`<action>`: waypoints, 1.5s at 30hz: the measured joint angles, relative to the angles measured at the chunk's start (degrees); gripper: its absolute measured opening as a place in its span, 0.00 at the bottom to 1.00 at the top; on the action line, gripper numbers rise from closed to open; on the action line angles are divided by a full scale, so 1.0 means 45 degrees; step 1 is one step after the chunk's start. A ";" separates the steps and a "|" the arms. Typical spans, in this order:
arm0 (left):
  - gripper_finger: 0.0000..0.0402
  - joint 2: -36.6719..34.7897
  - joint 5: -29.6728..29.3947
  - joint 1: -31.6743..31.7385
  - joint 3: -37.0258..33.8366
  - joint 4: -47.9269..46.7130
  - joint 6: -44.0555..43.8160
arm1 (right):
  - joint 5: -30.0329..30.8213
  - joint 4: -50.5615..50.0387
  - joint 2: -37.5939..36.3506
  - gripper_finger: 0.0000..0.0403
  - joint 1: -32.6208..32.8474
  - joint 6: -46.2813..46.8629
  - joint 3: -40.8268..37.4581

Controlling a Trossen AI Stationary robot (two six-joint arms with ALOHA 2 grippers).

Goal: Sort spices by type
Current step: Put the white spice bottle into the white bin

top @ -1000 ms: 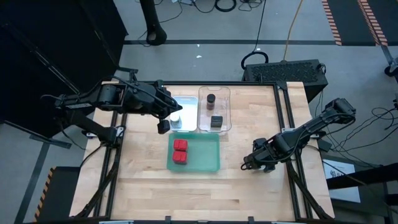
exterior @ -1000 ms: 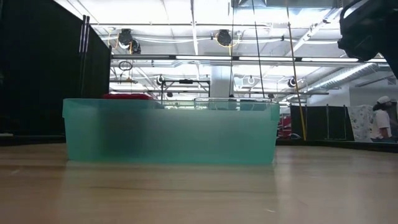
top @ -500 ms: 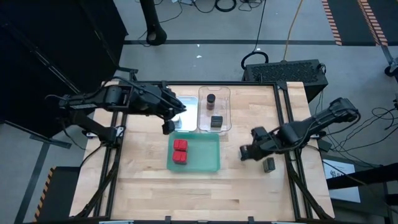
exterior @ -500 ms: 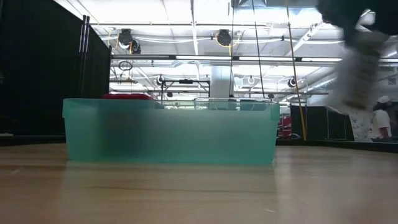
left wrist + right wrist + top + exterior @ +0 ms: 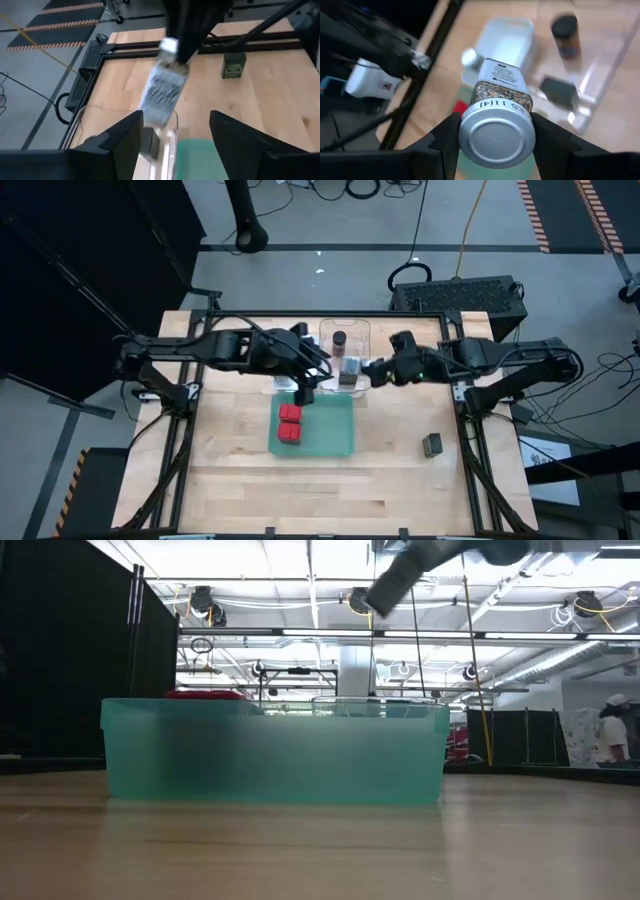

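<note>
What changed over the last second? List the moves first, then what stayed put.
The right gripper lifted a white-lidded jar off the table's right side and carried it left to the clear tray, uncovering a dark tin. The left gripper moved right from the white tray towards the green tray; it is open now. The red tins and the brown jar stayed put.

Both arms reach inward, left end effector with fingers parted, right end effector clamped.

red tins in green tray; dark grey tin
</note>
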 joint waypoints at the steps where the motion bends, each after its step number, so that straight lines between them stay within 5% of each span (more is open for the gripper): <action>1: 0.59 0.0158 0.0007 0.0000 0.0000 0.0211 0.0005 | -0.0021 0.0335 0.0021 0.43 -0.0206 -0.0368 0.0000; 6: 0.60 0.0769 0.0315 -0.0015 0.0000 0.0320 -0.0022 | -0.0446 0.1428 0.0219 0.43 -0.0977 -0.1503 0.0000; 16: 0.60 0.1235 -0.2580 0.0029 0.0005 0.0558 0.0375 | -0.1428 0.2218 0.0512 0.43 -0.1203 -0.2034 0.0000; 24: 0.60 0.1394 -0.0523 0.0131 0.0005 0.0831 0.1883 | -0.1486 0.2229 0.0618 0.43 -0.1198 -0.2063 0.0000; 45: 0.60 0.1466 -0.0487 0.0597 0.0010 0.0931 0.2220 | -0.1730 0.2229 0.0613 0.43 -0.1198 -0.2063 -0.0005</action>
